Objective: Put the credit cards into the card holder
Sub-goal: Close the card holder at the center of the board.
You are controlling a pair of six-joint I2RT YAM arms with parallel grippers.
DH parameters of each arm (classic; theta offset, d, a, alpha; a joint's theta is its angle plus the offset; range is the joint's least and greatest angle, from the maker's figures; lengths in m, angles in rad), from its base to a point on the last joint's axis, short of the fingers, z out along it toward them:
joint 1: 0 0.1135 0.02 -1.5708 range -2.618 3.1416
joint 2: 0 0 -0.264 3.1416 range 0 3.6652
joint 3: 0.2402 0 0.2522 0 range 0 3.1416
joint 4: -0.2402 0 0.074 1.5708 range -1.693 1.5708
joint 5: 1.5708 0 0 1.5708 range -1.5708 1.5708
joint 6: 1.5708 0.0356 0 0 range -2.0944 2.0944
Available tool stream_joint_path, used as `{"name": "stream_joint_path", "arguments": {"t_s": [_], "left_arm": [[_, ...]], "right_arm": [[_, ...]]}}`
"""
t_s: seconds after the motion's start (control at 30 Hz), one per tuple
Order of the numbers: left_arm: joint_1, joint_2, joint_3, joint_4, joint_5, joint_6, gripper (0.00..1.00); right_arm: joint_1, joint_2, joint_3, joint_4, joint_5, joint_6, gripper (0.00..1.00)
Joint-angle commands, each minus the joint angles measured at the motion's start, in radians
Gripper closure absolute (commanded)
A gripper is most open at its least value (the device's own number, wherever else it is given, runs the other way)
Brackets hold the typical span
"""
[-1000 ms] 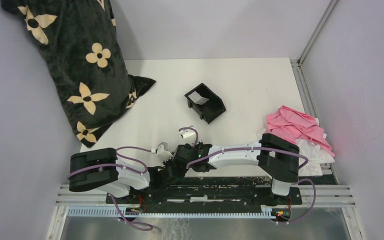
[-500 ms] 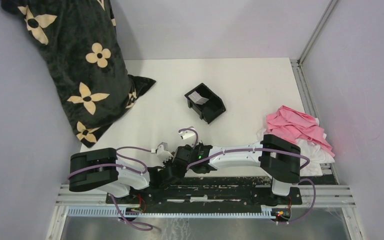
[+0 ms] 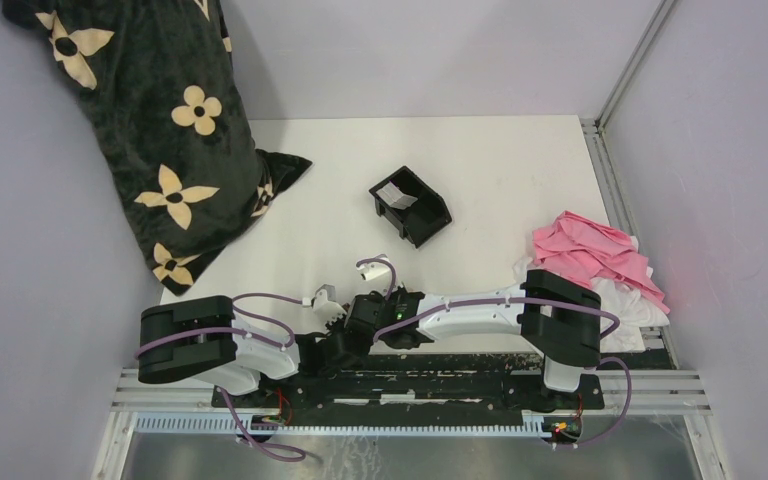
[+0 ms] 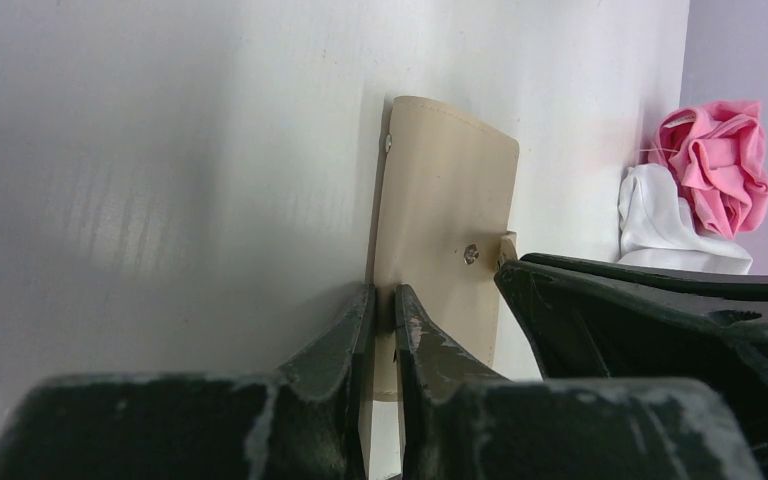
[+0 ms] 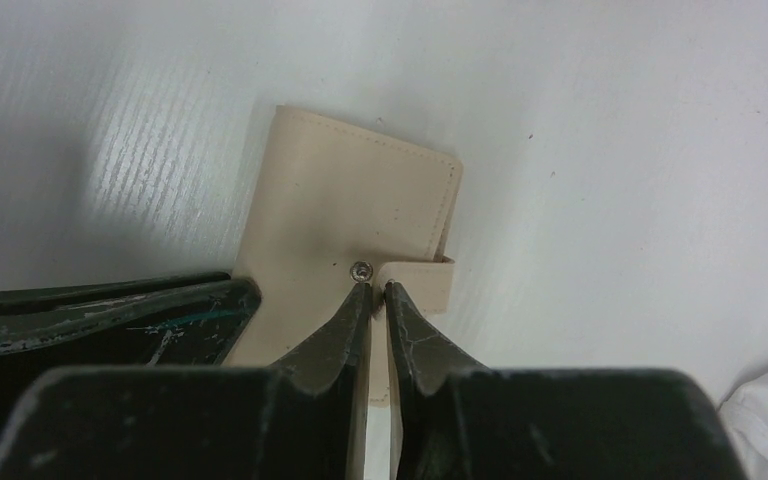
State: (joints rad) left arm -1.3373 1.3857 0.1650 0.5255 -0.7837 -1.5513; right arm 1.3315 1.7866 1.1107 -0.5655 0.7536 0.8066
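Note:
The tan card holder (image 4: 440, 200) lies closed near the table's front edge, between both wrists, and the arms hide it in the top view. My left gripper (image 4: 385, 295) is shut on its left edge. In the right wrist view the card holder (image 5: 350, 190) shows its snap and little tab (image 5: 420, 280). My right gripper (image 5: 372, 288) is shut on the holder just beside the snap, at the free end of the tab. What looks like one pale grey-white credit card (image 3: 397, 195) lies in the black tray (image 3: 422, 222). No other cards show.
A black cushion with beige flowers (image 3: 160, 120) leans in the back left corner. Pink and white cloth (image 3: 600, 260) is heaped at the right edge, also seen as pink cloth (image 4: 715, 160) from the left wrist. Purple walls enclose the table.
The right wrist has shifted very slightly toward the near edge. Nothing else visibly differs in the top view.

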Motion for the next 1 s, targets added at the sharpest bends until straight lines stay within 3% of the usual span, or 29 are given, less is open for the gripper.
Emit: {"name": "stream_joint_path", "arguments": {"t_s": [0.0,0.97], "left_arm": [[0.001,0.015,-0.016,-0.051,-0.012,0.007,0.84],[0.000,-0.004,-0.033,-0.042,-0.014,0.005,0.84]], "right_arm": [[0.007,-0.022,0.036,0.007,0.036,0.003,0.86],[-0.015,0.054,0.039,0.060,0.004,-0.001,0.88]]}}
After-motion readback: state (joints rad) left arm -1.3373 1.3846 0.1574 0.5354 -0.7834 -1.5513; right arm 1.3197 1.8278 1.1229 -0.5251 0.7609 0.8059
